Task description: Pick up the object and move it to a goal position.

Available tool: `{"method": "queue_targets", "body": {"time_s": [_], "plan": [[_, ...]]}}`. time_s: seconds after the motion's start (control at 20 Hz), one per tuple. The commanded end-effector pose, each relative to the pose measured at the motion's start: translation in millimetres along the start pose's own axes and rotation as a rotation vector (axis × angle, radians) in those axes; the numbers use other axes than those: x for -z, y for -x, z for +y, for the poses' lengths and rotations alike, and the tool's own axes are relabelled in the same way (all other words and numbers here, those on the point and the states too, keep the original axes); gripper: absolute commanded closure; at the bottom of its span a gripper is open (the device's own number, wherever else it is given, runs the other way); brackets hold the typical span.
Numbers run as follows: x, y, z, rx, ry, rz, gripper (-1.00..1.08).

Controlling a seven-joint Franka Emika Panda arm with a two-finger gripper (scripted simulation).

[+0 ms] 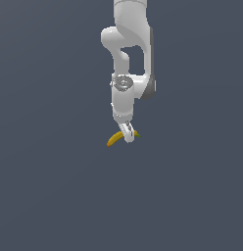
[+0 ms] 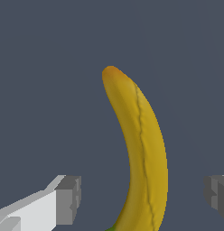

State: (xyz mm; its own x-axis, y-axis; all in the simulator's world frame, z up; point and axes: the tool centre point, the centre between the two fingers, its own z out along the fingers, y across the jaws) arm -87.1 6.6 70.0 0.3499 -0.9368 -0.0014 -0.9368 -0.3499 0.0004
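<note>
The yellow banana [image 1: 113,139] lies on the flat grey floor, its orange-brown end toward the exterior view's left and its green stem tip just past the fingers on the right. My gripper [image 1: 127,135] hangs straight down over the banana's middle. In the wrist view the banana [image 2: 143,144] runs between the two grey finger pads [image 2: 68,200], with a clear gap on each side. The gripper [image 2: 143,198] is open and straddles the banana without touching it. The green stem end is mostly cut off at the wrist picture's edge.
The white arm [image 1: 128,59] comes down from the top of the exterior view. Plain dark grey floor [image 1: 55,196] lies all around. No other objects show.
</note>
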Motion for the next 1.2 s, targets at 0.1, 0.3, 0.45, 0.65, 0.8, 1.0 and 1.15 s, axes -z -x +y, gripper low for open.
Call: {"method": "queue_targets", "body": {"time_s": [0.1,0.3,0.45,0.65,0.8,1.0,1.15], "plan": [[-1.2,0.7,1.7,-0.023,0.0,0.001,-0.92],[-2.2,0.8,1.5,-0.02,0.0,0.001,-0.92],[-8.4,0.7,1.9,-0.021,0.0,0.001,-0.92],[-24.4,0.9,2.5,-0.022,0.0,0.001,-0.92],[-38.4,1.0,2.7,-0.023,0.0,0.001,-0.92],[-49.1,0.9,2.5,-0.024,0.0,0.001,-0.92],[-51.4,1.0,2.4,-0.024,0.0,0.001,-0.92]]}}
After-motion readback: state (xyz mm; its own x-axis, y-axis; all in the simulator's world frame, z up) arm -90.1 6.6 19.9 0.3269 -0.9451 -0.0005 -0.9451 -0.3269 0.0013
